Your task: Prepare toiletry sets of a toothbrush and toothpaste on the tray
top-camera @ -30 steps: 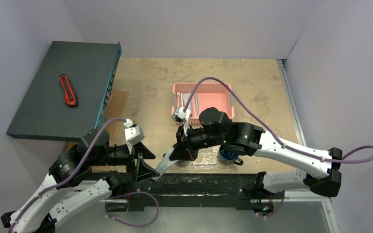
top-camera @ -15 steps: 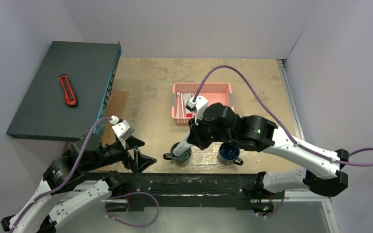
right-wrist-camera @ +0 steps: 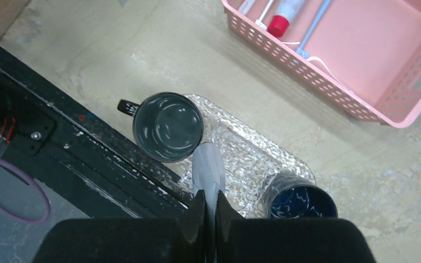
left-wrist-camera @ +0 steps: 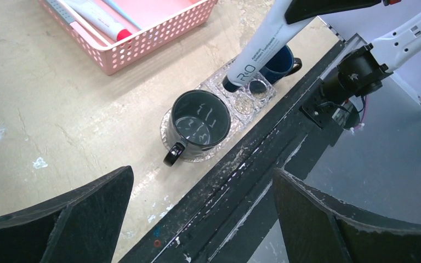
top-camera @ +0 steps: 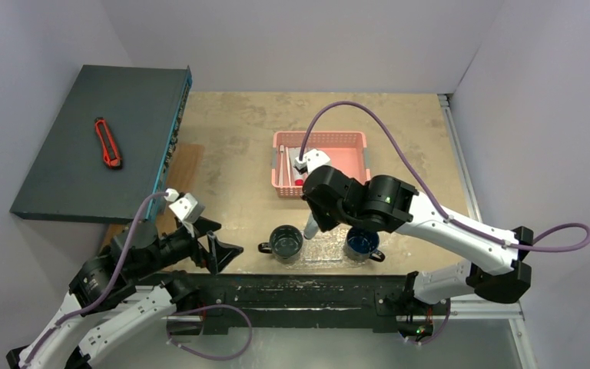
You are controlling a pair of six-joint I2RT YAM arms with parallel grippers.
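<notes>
My right gripper (right-wrist-camera: pixel 208 194) is shut on the flat end of a silvery-grey toothpaste tube (right-wrist-camera: pixel 208 167), which hangs at a clear slant. Its lower end is over the clear bumpy tray (right-wrist-camera: pixel 252 156), between the dark green mug (right-wrist-camera: pixel 167 127) and the blue mug (right-wrist-camera: pixel 301 203). Both mugs stand on the tray (top-camera: pixel 324 250) and look empty. In the left wrist view the tube (left-wrist-camera: pixel 257 52) slants down toward the tray (left-wrist-camera: pixel 246 101), beside the green mug (left-wrist-camera: pixel 200 120). My left gripper (top-camera: pixel 219 252) is open and holds nothing, left of the green mug (top-camera: pixel 286 242).
The pink basket (top-camera: pixel 353 165) behind the tray holds another red-capped tube (right-wrist-camera: pixel 285 16) and a pale-blue toothbrush (right-wrist-camera: pixel 312 24). A dark box (top-camera: pixel 69 177) with a red utility knife (top-camera: pixel 107 142) on it lies at the far left. A black rail (top-camera: pixel 307 288) runs along the near edge.
My right gripper carried the tube rightward from beside the left gripper and stood it more upright between the mugs. The left gripper opened wide and drew back left.
</notes>
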